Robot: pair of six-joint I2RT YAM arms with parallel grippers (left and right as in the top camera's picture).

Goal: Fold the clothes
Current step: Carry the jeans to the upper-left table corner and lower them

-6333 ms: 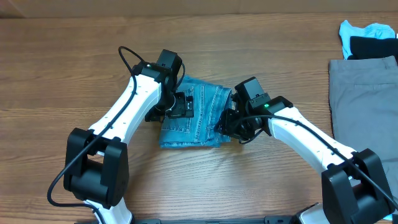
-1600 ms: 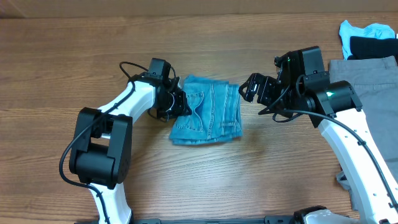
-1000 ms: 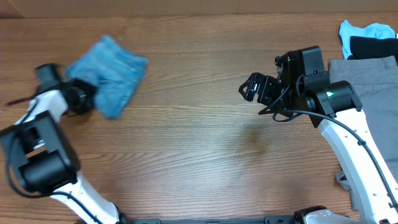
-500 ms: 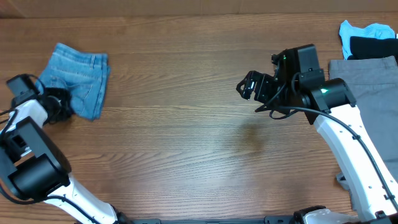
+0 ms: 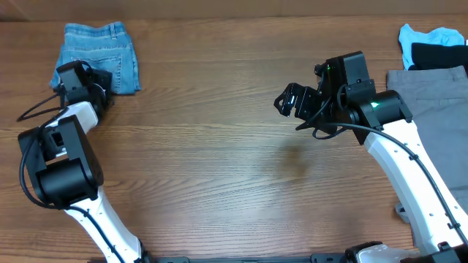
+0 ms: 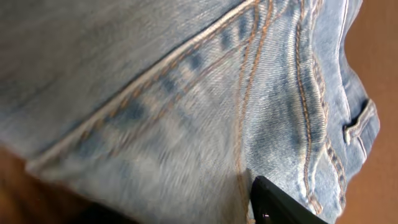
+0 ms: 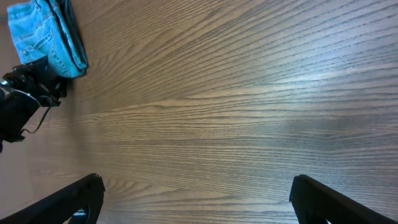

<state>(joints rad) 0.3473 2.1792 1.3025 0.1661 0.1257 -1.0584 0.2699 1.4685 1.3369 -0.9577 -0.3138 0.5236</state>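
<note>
The clothes, a folded bundle of light blue denim jeans, lie at the table's far left corner, and also show small in the right wrist view as jeans. My left gripper is at the bundle's near left edge. In the left wrist view the denim fills the frame and lies between the jaws of the left gripper; one black finger touches it. Whether the jaws press it I cannot tell. My right gripper hangs open over bare wood, nothing between its fingers.
A grey garment lies flat at the right edge. Behind it, a light blue cloth and a black one are piled in the far right corner. The left arm's cable loops beside its wrist.
The left arm has swung the jeans from the table's middle to the far left corner and now sits at their near edge. The right gripper has risen and opened fully.
</note>
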